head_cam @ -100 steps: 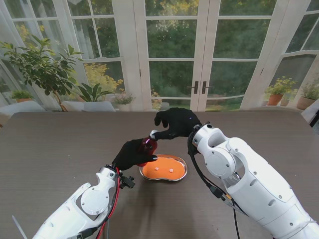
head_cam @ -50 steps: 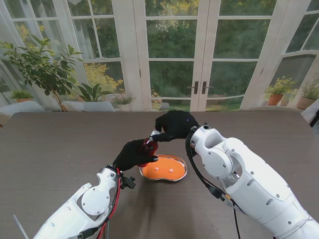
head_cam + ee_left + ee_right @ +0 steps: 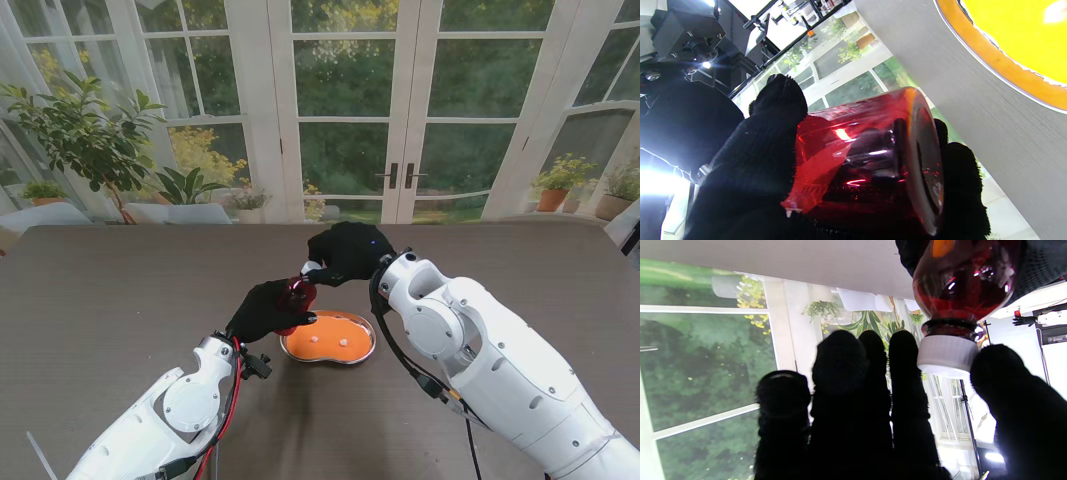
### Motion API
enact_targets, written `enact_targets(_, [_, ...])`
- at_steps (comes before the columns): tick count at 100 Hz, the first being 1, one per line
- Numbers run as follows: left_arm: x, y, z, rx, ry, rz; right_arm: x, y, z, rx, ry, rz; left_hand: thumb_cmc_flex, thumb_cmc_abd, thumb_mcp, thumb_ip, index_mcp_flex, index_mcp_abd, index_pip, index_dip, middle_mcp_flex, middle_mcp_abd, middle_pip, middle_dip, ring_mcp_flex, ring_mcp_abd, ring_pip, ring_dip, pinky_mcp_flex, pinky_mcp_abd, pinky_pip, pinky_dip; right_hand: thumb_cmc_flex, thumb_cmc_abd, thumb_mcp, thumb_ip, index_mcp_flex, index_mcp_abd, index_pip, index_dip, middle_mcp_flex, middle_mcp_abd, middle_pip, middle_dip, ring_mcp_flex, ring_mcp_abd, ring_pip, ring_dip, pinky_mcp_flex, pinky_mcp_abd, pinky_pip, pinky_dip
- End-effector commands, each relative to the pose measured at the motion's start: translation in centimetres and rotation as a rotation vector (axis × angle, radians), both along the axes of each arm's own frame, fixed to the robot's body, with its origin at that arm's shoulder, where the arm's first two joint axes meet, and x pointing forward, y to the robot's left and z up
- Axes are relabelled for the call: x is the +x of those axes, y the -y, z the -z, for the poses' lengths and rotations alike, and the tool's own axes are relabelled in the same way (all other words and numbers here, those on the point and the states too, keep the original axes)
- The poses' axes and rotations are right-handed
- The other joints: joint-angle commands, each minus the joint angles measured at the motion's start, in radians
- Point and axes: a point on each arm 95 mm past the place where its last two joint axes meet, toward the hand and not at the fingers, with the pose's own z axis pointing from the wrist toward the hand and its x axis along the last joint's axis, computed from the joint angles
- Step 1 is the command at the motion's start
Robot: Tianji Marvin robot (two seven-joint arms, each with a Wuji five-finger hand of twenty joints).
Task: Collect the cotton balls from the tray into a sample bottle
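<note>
My left hand (image 3: 262, 312) is shut on a red translucent sample bottle (image 3: 296, 296), lifted and tilted beside the left end of the orange tray (image 3: 361, 349). The left wrist view shows this hand (image 3: 750, 160) wrapped around the bottle (image 3: 867, 160). My right hand (image 3: 347, 250) reaches in from farther away and pinches the bottle's white cap (image 3: 310, 268). Seen from the right wrist, the cap (image 3: 947, 355) sits between a finger (image 3: 905, 373) and the thumb (image 3: 1007, 400) of that hand (image 3: 873, 413), on the bottle (image 3: 960, 283). Two cotton balls (image 3: 315, 340) (image 3: 343, 342) lie in the tray.
The dark wood-grain table (image 3: 120, 290) stretches wide on both sides of the tray. Glass doors (image 3: 400, 120) and potted plants (image 3: 90, 140) stand beyond its far edge. The tray's orange rim (image 3: 1007, 76) shows close to the bottle in the left wrist view.
My right hand has stayed about in place, closing onto the cap. The left hand and the bottle have barely moved. The cotton balls lie as before.
</note>
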Motion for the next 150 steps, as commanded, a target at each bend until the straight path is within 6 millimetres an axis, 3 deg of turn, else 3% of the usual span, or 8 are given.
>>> enact_targets(1, [-0.1,0.39,-0.11,-0.002,-0.004,0.017,-0.03,-0.17,0.07,-0.003,-0.009,-0.017,0.161,0.245,0.134,0.023,0.167,-0.173,0.123,0.011,0.072,-0.068,0.005,0.012,0.016,0.036,0.005,-0.005,-0.049,-0.032,-0.022,-0.005,0.098,-0.022,0.107,-0.01,-0.012,-0.072,0.091,-0.037,0.02,-0.026,0.021,0.017,0.047,-0.022,0.018,0.009,0.007,0.0,0.055,-0.004])
enact_targets(37, [-0.1,0.39,-0.09,-0.001,-0.006,0.018,0.13,-0.19,0.03,0.042,0.019,-0.056,0.163,0.246,0.134,0.023,0.166,-0.172,0.123,0.012,0.07,-0.068,0.004,0.013,0.014,0.035,0.004,-0.005,-0.05,-0.032,-0.022,-0.005,0.252,-0.218,0.193,-0.022,-0.02,-0.106,0.159,-0.088,0.057,-0.048,0.007,0.072,0.049,-0.055,0.029,0.01,0.026,-0.016,0.051,-0.018])
enact_targets(51, [-0.1,0.41,-0.09,0.0,-0.006,0.019,0.16,-0.24,-0.01,0.053,0.024,-0.069,0.163,0.246,0.132,0.023,0.165,-0.176,0.123,0.012,0.071,-0.069,0.004,0.013,0.015,0.034,0.005,-0.005,-0.05,-0.032,-0.022,-0.005,0.278,-0.261,0.215,-0.027,-0.013,-0.121,0.163,-0.092,0.066,-0.055,-0.002,0.079,0.05,-0.061,0.028,0.009,0.031,-0.02,0.046,-0.023])
enact_targets(77, [-0.1,0.41,-0.11,0.0,-0.008,0.018,0.28,-0.24,-0.06,0.091,0.049,-0.078,0.163,0.248,0.131,0.023,0.165,-0.172,0.122,0.012,0.07,-0.067,0.003,0.012,0.014,0.035,0.004,-0.006,-0.052,-0.032,-0.023,-0.005,0.335,-0.379,0.255,-0.043,0.105,-0.196,0.184,-0.122,0.134,-0.066,-0.004,0.081,0.051,-0.061,0.074,0.024,0.061,-0.005,0.047,-0.032])
enact_targets(126, [-0.11,0.49,-0.03,0.002,-0.013,0.022,0.24,0.0,-0.11,0.132,0.045,-0.082,0.161,0.252,0.129,0.023,0.164,-0.172,0.117,0.012,0.069,-0.066,0.001,0.011,0.011,0.036,0.003,-0.006,-0.054,-0.032,-0.024,-0.006,0.356,-0.41,0.273,-0.047,0.136,-0.225,0.191,-0.116,0.153,-0.079,-0.007,0.087,0.05,-0.068,0.085,0.019,0.071,-0.007,0.044,-0.037])
enact_targets(150, [-0.1,0.47,-0.03,0.0,-0.013,0.022,0.24,-0.24,0.25,0.112,0.053,-0.095,0.162,0.253,0.128,0.023,0.166,-0.174,0.117,0.013,0.069,-0.068,0.001,0.012,0.011,0.038,0.003,-0.006,-0.054,-0.032,-0.024,-0.005,0.311,-0.517,0.266,-0.09,0.056,-0.181,0.145,-0.123,0.109,-0.074,-0.043,0.083,0.051,-0.078,0.049,0.004,0.063,-0.023,0.036,-0.04])
